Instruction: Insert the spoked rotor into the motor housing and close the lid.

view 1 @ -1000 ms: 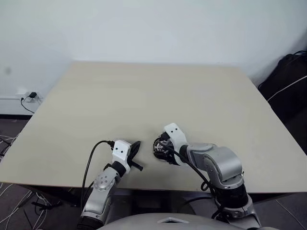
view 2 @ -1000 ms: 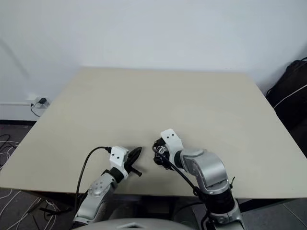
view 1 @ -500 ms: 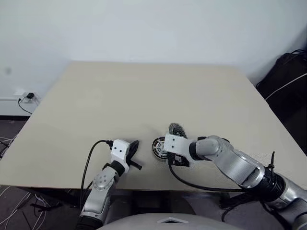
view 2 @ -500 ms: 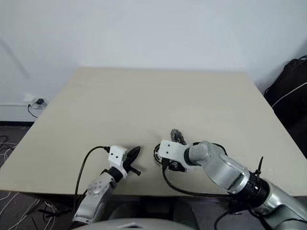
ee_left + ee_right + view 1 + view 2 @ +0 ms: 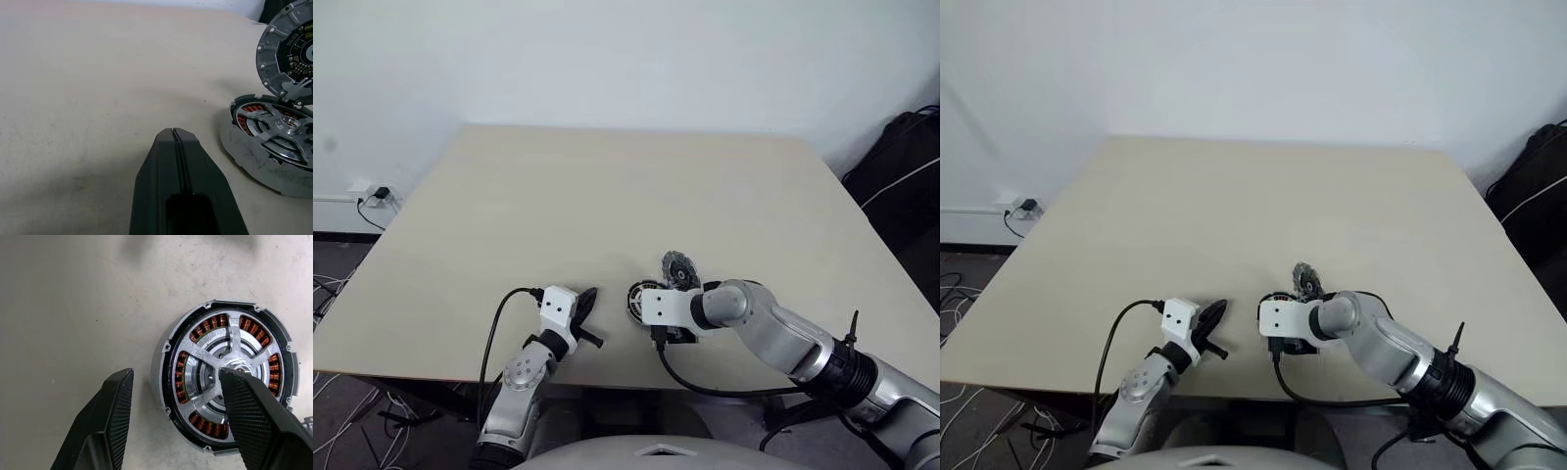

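While the left gripper [image 5: 588,298] lies low at the lower left of the head view, its two black fingers [image 5: 172,161] are pressed tight together with nothing between them, resting just over the beige table [image 5: 607,196] and pointing toward the middle of the frame.

Just right of it, at lower centre, the motor housing [image 5: 226,382] sits flat on the table, its ring of coppery windings showing through the silver spokes of the spoked rotor [image 5: 230,364], which is seated inside it (hub at the centre, arms fanning out to the rim).

Right gripper [image 5: 173,416] hangs above the housing, pointing steeply down, its fingers spread wide and gripping nothing; in the right wrist view one finger is over bare table beside the housing and the other overlaps the housing's inner part.

Just past the housing, a little further right and up in the head view, the lid [image 5: 286,46] stands tilted on edge, its lower edge right by the housing's rim.
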